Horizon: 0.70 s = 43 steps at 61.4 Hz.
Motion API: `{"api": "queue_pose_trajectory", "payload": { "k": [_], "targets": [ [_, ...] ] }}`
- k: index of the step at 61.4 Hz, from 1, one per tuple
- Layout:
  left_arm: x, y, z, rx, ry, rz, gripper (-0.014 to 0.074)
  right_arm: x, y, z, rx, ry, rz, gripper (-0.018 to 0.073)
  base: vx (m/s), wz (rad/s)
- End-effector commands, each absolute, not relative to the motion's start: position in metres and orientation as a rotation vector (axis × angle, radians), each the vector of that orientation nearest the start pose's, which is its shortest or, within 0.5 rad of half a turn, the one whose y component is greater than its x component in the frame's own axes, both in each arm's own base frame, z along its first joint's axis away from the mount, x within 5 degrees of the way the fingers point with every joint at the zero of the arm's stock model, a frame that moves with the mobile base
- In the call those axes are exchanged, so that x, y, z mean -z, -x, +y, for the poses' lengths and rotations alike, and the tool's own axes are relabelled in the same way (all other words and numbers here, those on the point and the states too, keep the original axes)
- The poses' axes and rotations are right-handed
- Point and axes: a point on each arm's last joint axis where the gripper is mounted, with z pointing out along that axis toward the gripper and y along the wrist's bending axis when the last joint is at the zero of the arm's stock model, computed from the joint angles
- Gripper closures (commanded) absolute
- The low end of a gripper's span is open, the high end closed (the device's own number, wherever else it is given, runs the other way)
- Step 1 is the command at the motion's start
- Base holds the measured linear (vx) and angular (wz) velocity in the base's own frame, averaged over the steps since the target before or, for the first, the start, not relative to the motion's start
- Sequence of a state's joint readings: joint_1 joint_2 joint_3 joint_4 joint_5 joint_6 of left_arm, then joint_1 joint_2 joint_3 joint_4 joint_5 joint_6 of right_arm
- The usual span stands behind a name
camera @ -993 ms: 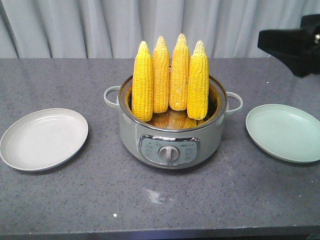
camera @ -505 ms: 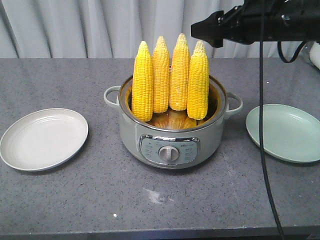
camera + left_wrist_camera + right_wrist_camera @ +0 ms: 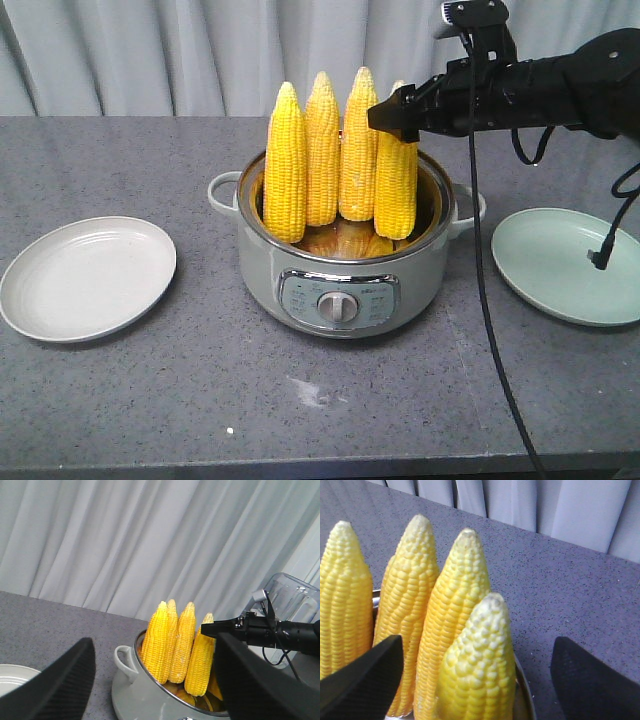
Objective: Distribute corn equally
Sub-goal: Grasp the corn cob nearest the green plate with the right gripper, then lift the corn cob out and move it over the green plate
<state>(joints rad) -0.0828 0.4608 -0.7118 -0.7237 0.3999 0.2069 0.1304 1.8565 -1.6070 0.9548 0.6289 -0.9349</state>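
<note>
No legible txt; cooker panel markings too small to read.

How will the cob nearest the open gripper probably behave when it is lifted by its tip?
The cob stands unbent, so it is probably stiff. Its tapered tip may slip from a pinch. Being round, it would likely roll on the green plate.

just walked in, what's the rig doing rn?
The right gripper is at the tip of the rightmost cob. In the right wrist view its jaws are open on either side of the cob, not closed on it. All four corn cobs stand upright in the cooker pot. The white plate and the green plate hold no corn yet. The left gripper is open, back from the pot.
</note>
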Motion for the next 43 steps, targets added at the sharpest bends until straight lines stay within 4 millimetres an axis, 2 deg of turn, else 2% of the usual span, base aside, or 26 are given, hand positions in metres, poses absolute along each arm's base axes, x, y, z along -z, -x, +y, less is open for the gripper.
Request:
{"api": "queue_pose_trajectory", "payload": {
  "k": [1, 16, 26, 34, 43],
  "targets": [
    [-0.403, -0.080, -0.028, 0.650, 0.122, 1.508, 0.0104, -0.355, -0.420, 0.097, -0.540, 0.476, 1.941, 0.0052, 0.00, 0.00],
    [-0.403, -0.080, -0.028, 0.653, 0.121, 1.512, 0.0104, -0.344, -0.424, 0.097, -0.515, 0.508, 1.979, 0.0316, 0.00, 0.00],
    [-0.403, -0.080, -0.028, 0.652, 0.121, 1.512, 0.0104, -0.355, -0.419, 0.096, -0.512, 0.510, 1.953, 0.0491, 0.00, 0.00],
    [-0.403, -0.080, -0.028, 0.652, 0.121, 1.512, 0.0104, -0.381, -0.408, 0.094, -0.496, 0.512, 1.887, 0.0571, 0.00, 0.00],
    [-0.403, -0.080, -0.028, 0.652, 0.121, 1.512, 0.0104, -0.432, -0.383, 0.092, -0.483, 0.523, 1.760, 0.0568, 0.00, 0.00]
  ]
}}
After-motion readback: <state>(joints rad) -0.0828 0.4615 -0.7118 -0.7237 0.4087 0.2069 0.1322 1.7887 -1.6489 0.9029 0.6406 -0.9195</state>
